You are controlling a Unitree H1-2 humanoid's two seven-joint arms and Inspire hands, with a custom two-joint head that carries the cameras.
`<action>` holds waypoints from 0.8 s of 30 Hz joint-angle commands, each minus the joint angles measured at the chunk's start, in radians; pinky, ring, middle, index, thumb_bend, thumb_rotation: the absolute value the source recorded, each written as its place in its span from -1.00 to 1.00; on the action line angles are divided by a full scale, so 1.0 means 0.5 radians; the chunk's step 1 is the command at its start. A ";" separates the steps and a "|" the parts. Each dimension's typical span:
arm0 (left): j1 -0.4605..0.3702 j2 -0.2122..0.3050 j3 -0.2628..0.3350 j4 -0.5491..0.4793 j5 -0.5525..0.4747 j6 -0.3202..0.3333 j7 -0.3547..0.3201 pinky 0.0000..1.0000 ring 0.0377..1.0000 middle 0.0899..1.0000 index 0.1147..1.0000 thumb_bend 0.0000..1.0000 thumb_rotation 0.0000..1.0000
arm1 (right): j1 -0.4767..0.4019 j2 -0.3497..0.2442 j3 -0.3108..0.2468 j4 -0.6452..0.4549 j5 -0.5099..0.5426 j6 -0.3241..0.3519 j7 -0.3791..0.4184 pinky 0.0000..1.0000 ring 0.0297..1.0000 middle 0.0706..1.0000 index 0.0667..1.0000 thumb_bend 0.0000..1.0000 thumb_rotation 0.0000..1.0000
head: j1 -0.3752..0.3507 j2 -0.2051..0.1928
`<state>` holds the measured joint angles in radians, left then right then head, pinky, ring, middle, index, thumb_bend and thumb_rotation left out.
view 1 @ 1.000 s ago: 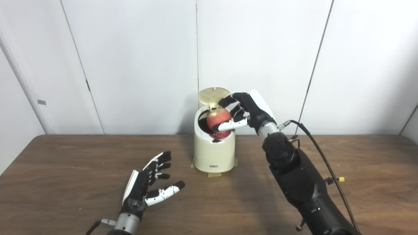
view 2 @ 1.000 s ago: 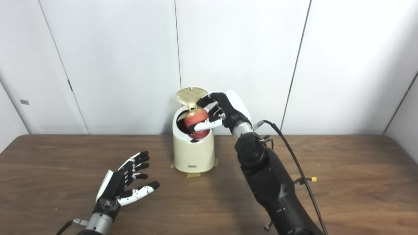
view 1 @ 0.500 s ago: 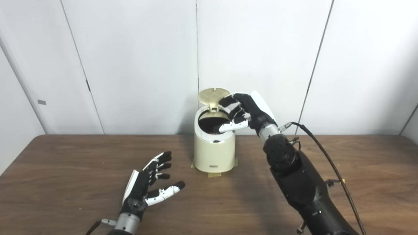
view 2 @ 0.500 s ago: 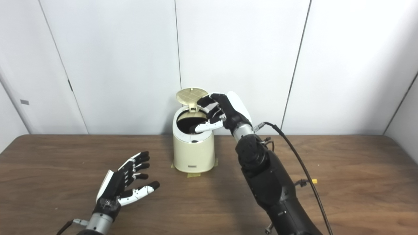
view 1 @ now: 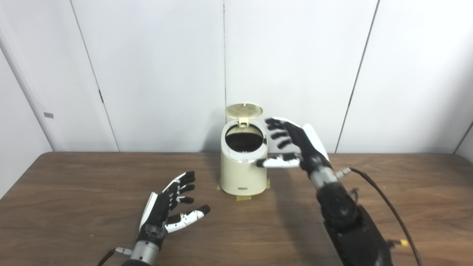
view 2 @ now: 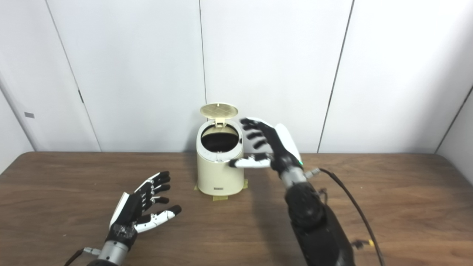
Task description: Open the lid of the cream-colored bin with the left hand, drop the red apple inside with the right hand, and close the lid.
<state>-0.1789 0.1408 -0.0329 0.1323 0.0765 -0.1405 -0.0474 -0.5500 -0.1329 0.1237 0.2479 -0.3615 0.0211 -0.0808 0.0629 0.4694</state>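
Bin (view 1: 242, 173) first: we see the cream-colored cylinder standing on the brown worktop (view 1: 74, 184), on yellow tape (view 1: 243, 198), near the white wall panels (view 1: 147, 74). Its round lid (view 1: 244, 109) is tipped up at the back, baring a dark opening in which we cannot make out the red apple. Our right hand (view 1: 295, 147) hovers just beside the bin's right side, fingers spread and holding nothing, thumb pointing at the rim. Our left hand (view 1: 166, 212) lies low over the worktop, well apart from the bin, released, fingers fanned. A black cable (view 1: 388, 199) trails from the right forearm.
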 commanded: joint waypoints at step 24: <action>-0.012 -0.018 -0.005 -0.061 0.049 -0.036 0.024 0.40 0.62 0.68 0.73 0.55 -0.58 | 0.314 -0.019 -0.133 -0.080 0.401 -0.229 0.172 0.00 0.26 0.52 0.50 0.56 -0.82 | 0.039 -0.003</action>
<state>-0.1789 0.1428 -0.0332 0.1248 0.0968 -0.1380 -0.0455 -0.3664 -0.1487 0.0601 0.2456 -0.1748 -0.0829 0.0025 0.0813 0.4663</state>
